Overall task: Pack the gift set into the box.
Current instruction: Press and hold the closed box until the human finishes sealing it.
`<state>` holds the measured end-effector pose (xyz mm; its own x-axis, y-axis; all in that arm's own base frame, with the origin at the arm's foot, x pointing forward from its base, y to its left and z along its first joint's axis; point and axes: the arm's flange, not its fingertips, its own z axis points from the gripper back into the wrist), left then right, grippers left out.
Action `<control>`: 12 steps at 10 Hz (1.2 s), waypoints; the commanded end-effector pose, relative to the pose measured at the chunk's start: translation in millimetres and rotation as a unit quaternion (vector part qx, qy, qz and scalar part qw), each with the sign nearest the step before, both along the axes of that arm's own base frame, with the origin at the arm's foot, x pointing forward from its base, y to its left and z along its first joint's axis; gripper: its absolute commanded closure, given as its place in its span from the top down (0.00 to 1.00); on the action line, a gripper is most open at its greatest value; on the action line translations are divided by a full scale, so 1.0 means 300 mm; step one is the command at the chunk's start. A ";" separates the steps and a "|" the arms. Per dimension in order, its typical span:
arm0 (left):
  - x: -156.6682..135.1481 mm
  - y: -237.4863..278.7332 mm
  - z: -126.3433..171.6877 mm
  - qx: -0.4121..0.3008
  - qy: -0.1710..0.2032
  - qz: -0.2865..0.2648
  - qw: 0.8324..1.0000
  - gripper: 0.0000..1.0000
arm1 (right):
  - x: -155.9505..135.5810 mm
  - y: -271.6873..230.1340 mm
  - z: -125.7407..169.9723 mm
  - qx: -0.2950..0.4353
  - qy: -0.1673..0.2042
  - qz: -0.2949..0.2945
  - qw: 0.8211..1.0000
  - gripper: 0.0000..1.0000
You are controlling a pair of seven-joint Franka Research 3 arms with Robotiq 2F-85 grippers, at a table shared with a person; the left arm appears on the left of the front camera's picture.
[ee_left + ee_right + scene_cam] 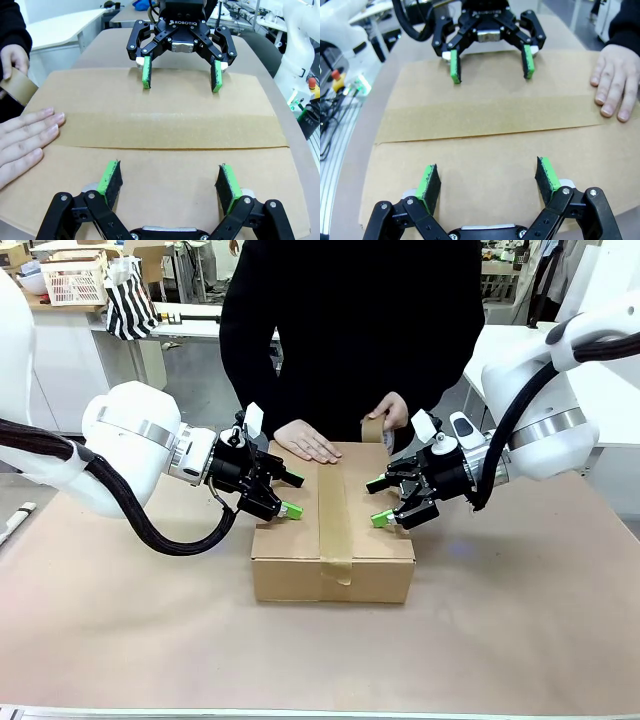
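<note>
Sealing step, by the look of it: the plain brown corrugated cardboard box (pixel 333 540) sits mid-table on the brown paper-covered table (pixel 120 640), flaps down, with a strip of brown packing tape (pixel 334 510) running along the top seam and a short way down the near face; the gift set can't be seen, so presumably it's already inside, but I can't confirm that; left gripper (pixel 285 495) is over the box's left top edge, fingers spread wide, green pads (pixel 111 177) resting on or just above the left flap, holding nothing; right gripper (pixel 385 502) mirrors it on the right edge, fingers also spread, empty; from each wrist view the opposite gripper faces it across the taped seam, both well clear of the tape itself; whether the pads actually press the flaps or just hover I can't tell; the person's flat hand (pixel 308 443) lies on the far end of the lid beside the tape, the other hand (pixel 392 412) holds a roll of brown tape (pixel 373 429) at the far edge; my read: packing is nearly finished, arms are steadying the flaps while the person tapes; next move likely needs both grippers kept off the seam, then lifted straight up without snagging the tape or shifting the box.
</note>
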<state>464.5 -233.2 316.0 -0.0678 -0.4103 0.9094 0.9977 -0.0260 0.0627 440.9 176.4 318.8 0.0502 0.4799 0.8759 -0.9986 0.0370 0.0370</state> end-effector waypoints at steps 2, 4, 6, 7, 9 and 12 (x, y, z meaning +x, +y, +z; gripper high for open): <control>-0.002 0.001 -0.006 0.000 0.002 0.000 1.000 1.00 | -0.001 -0.002 -0.005 -0.002 0.000 -0.001 1.000 1.00; -0.002 0.001 -0.006 0.000 0.002 0.000 1.000 1.00 | -0.001 -0.002 -0.005 -0.002 0.000 -0.001 1.000 1.00; -0.002 0.001 -0.006 0.000 0.002 0.000 1.000 1.00 | -0.001 -0.002 -0.005 -0.002 0.000 -0.001 1.000 1.00; -0.002 0.001 -0.006 0.000 0.002 0.000 1.000 1.00 | -0.001 -0.002 -0.005 -0.002 0.000 -0.001 1.000 1.00; -0.002 0.001 -0.006 0.000 0.002 0.000 1.000 1.00 | -0.001 -0.002 -0.005 -0.002 0.000 -0.001 1.000 1.00; -0.002 0.001 -0.006 0.000 0.002 0.000 1.000 1.00 | -0.001 -0.002 -0.005 -0.002 0.000 -0.001 1.000 1.00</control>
